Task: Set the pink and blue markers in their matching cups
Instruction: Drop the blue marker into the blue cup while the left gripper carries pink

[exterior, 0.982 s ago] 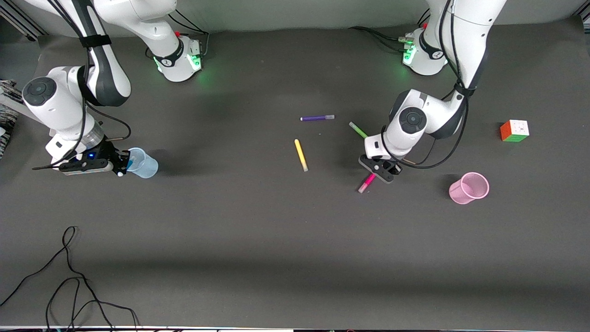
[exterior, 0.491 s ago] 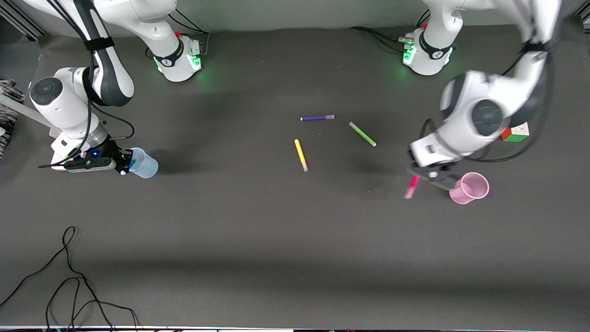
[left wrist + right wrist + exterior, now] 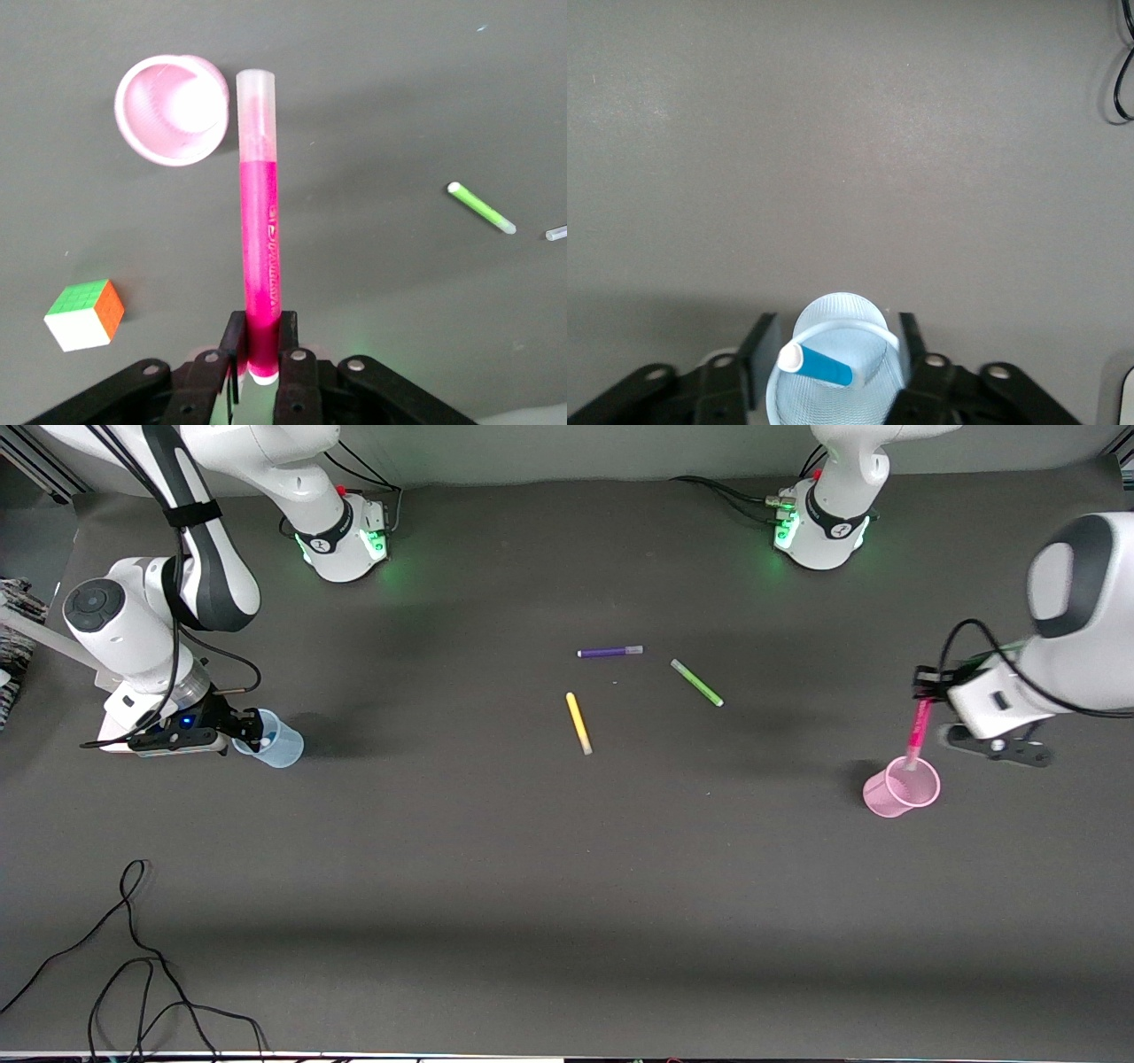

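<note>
My left gripper [image 3: 927,687] is shut on the upper end of the pink marker [image 3: 919,733]. It holds the marker nearly upright, with the pale cap down, still well above the pale pink cup [image 3: 900,788]. In the left wrist view the marker [image 3: 261,230] stands between the fingers of my left gripper [image 3: 261,354], its cap beside the cup's mouth [image 3: 173,111]. My right gripper [image 3: 246,737] is open, with one finger on each side of the pale blue cup [image 3: 276,746]. The blue marker [image 3: 819,365] leans inside that cup [image 3: 837,390], free of my right gripper [image 3: 833,354].
A purple pen [image 3: 609,652], a green pen [image 3: 697,683] and a yellow pen [image 3: 578,724] lie at mid-table. A colour cube [image 3: 86,314] sits near the pink cup, toward the left arm's base. A black cable [image 3: 133,957] loops near the front camera at the right arm's end.
My left gripper lifted the pink marker off the table, carried it toward the left arm's end and turned it upright over the pink cup. My right gripper shifted slightly at the blue cup.
</note>
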`<state>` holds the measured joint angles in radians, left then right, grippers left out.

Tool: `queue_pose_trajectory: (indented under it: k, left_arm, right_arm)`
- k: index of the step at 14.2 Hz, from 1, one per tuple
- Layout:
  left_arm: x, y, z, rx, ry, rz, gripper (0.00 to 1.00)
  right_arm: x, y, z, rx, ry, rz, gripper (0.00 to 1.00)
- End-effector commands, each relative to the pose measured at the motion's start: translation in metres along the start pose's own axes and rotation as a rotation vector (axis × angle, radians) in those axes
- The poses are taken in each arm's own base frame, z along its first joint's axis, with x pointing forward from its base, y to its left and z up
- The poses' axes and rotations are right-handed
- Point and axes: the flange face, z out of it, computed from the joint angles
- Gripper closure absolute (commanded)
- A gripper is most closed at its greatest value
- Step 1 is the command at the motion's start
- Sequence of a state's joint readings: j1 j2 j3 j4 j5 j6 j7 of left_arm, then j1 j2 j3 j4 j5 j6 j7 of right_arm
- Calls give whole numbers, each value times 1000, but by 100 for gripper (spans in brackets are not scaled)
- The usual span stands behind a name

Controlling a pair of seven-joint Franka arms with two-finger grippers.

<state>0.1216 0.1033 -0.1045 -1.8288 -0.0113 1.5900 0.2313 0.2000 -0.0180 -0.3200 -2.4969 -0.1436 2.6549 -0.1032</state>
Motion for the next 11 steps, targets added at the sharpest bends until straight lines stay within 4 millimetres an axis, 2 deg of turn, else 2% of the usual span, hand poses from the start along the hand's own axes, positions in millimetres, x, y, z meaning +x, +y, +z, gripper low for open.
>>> queue_pose_trajectory:
  k: [1, 4, 6, 7, 11]
  left_arm:
    - [9, -19, 13, 27, -77, -55, 100]
    - [22, -34, 42, 65, -149, -115, 100]
    - [35, -42, 69, 63, -199, -124, 100]
    - [46, -47, 80, 70, -217, -151, 100]
    - [79, -53, 110, 88, -259, -172, 100]
  right_arm:
    - [11, 4, -8, -17, 23, -10, 0]
    - [36, 12, -37, -24, -23, 0, 0]
    - [63, 16, -74, -24, -107, 20, 0]
    - [69, 16, -88, -8, -145, 40, 0]
    - [81, -5, -150, 98, -117, 70, 0]
